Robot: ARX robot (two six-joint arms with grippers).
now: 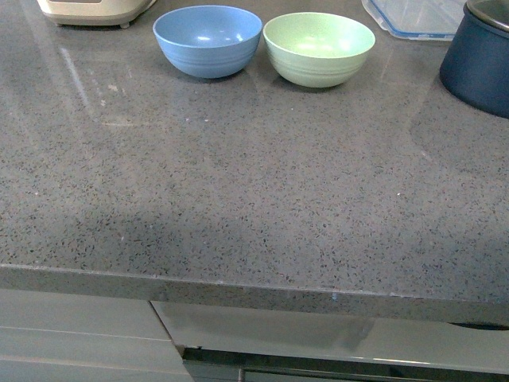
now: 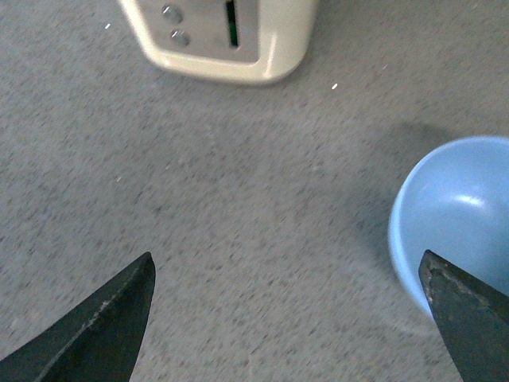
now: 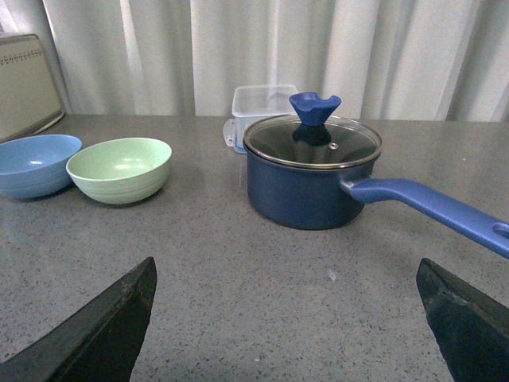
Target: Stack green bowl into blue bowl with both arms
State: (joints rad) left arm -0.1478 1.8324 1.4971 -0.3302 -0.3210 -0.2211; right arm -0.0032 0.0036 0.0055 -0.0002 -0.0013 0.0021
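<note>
The green bowl [image 1: 319,48] sits upright at the counter's [image 1: 238,199] far side, about 12 o'clock from the robot. The blue bowl [image 1: 207,40] stands just beside it at its 9 o'clock; I cannot tell whether the rims touch. A navy pot [image 1: 479,64] with a glass lid [image 3: 312,142] is at the green bowl's 3 o'clock, a clear container [image 1: 413,16] at its 2 o'clock, and a cream appliance [image 1: 94,9] at the blue bowl's 10 o'clock. The left gripper [image 2: 286,270] is spread wide, holding nothing, with the blue bowl near one finger. The right gripper [image 3: 286,270] is likewise wide and holds nothing, facing the pot.
</note>
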